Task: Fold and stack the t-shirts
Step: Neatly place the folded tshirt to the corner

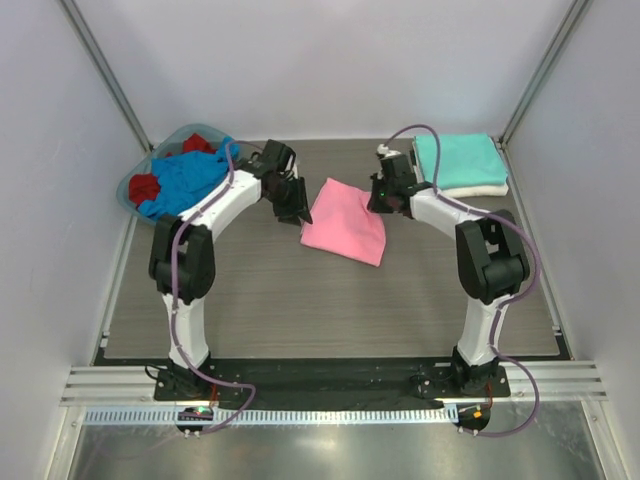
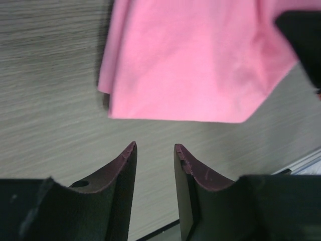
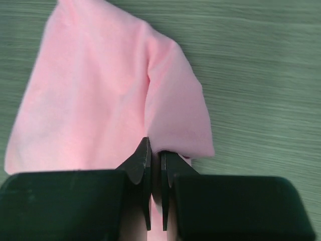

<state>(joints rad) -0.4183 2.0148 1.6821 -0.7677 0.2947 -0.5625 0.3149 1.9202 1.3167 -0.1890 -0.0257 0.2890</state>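
The bright pink t-shirt [image 1: 345, 222] is showing plain and unpatterned against a counter [image 1: 300, 300] that is wearing a grey-brown, streaked wood grain. The teal t-shirt [image 1: 458, 158] and the white t-shirt [image 1: 482, 188] are showing single flat colours, as are the blue t-shirt [image 1: 190, 178] and the red t-shirt [image 1: 146, 187]. The basket [image 1: 190, 128] is showing a pale blue rim. The arms [image 1: 215, 205] are appearing white with black joints and purple cables [image 1: 176, 290]. The left hand [image 2: 154, 148] is showing black fingers [image 2: 120, 175] edged in dark maroon.

Near half of table [image 1: 330, 300] open; basket [image 1: 127, 186] (rear L) & folded stack [image 1: 458, 160] fill rear corners.
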